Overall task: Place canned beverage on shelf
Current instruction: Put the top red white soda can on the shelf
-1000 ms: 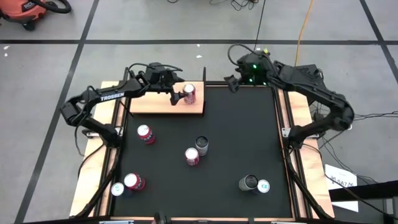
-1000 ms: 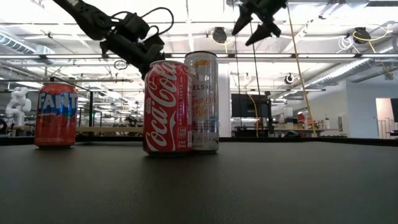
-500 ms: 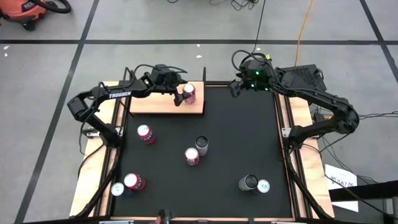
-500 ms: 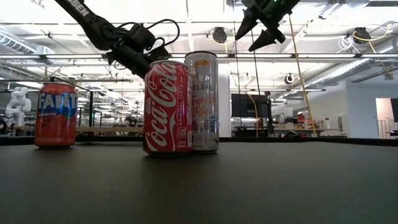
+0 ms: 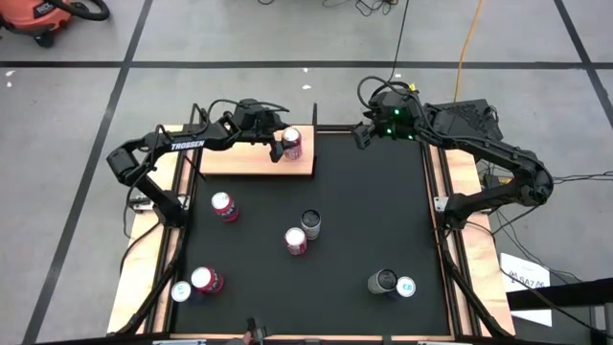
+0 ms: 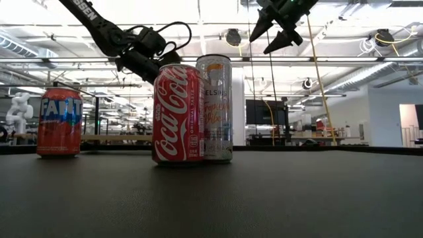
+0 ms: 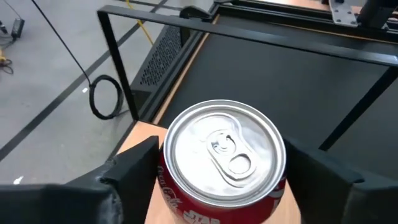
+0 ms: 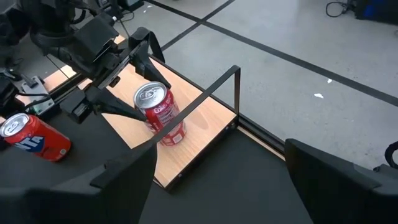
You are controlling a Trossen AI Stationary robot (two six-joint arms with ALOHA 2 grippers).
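A red cola can (image 5: 291,144) stands upright on its base at the right end of the light wooden shelf (image 5: 244,161), at the table's far left. It also shows in the left wrist view (image 7: 224,155) and the right wrist view (image 8: 158,115). My left gripper (image 5: 284,146) is open, with one finger (image 7: 134,171) on each side of the can's upper wall. My right gripper (image 5: 360,134) is open and empty, held high over the table's far edge, right of the shelf. My left gripper comes at the can level from the table's left, with its fingers on either side of the can's upper wall (image 7: 163,177). I cannot tell whether they touch it. The can stands upright on the shelf (image 8: 199,134).
A red cola can (image 5: 297,241) and a tall silver can (image 5: 311,223) stand mid-table, and an orange can (image 5: 223,206) to their left. Two cans (image 5: 204,280) stand near left and two cans (image 5: 383,281) near right. A thin black rail (image 8: 186,106) frames the shelf.
My left arm has shifted a little toward the table's right while the cola can has stayed in place on the shelf. My right gripper has moved slightly toward the table's near edge, still open.
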